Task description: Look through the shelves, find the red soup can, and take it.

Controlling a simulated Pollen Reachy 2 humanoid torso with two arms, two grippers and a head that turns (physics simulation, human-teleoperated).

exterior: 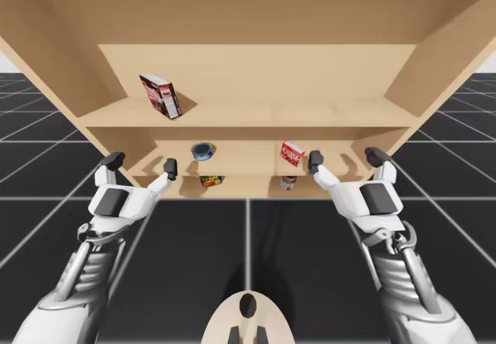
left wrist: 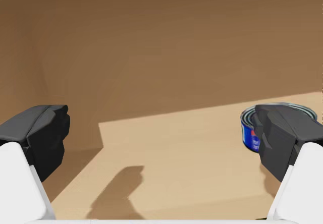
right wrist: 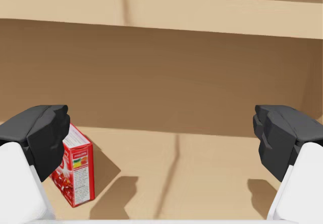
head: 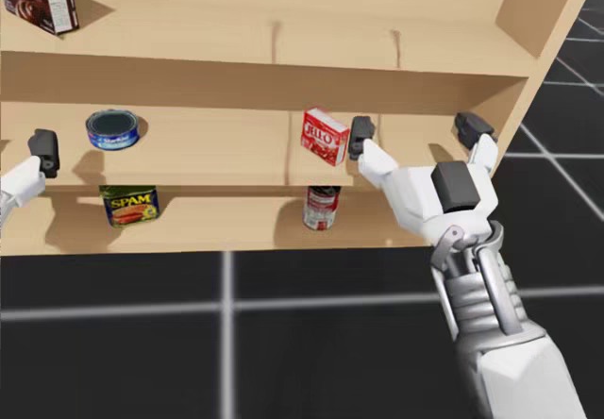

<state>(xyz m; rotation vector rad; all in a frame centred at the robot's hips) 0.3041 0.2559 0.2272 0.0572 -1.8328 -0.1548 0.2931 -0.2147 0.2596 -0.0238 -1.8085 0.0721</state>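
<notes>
The red soup can stands upright on the lowest shelf and appears in the high view as the red soup can. One shelf above it, my right gripper is open at the middle shelf's front edge, with a small red box just beside its inner finger. In the right wrist view that red box stands next to one finger of the open gripper. My left gripper is open at the same shelf's left part, and a low blue can sits partly behind one finger.
A yellow-and-blue rectangular tin lies on the lowest shelf, left of the soup can. A dark red box stands on the top shelf at the left. The wooden side walls close the shelves in on both sides.
</notes>
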